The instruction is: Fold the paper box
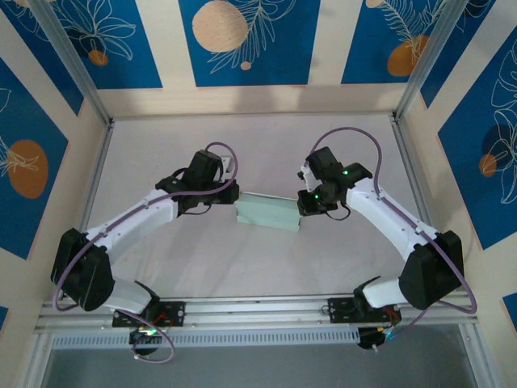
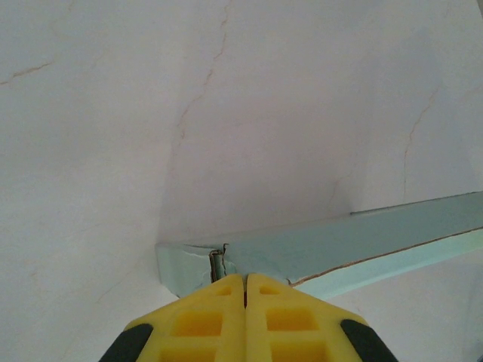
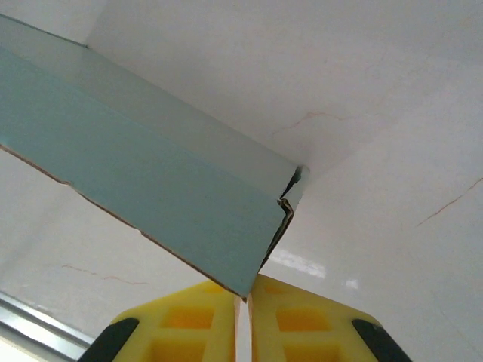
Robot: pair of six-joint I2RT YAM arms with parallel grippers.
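Note:
The paper box (image 1: 271, 212) is a pale grey-green flat rectangular box stretched between the two arms at the middle of the table. My left gripper (image 1: 234, 196) meets its left end. In the left wrist view the yellow fingers are pressed together, and my left gripper (image 2: 245, 277) pinches the edge of the box (image 2: 339, 245) beside a crumpled tucked flap. My right gripper (image 1: 303, 206) is at the right end. In the right wrist view the right gripper (image 3: 245, 290) has its jaws a narrow slit apart, with the lower corner of the box (image 3: 151, 181) right at the tips.
The white table surface (image 1: 258, 259) is bounded by aluminium frame rails (image 1: 258, 305) at the near edge and at both sides. Blue patterned walls rise behind and beside it. Both arm bases sit at the near edge.

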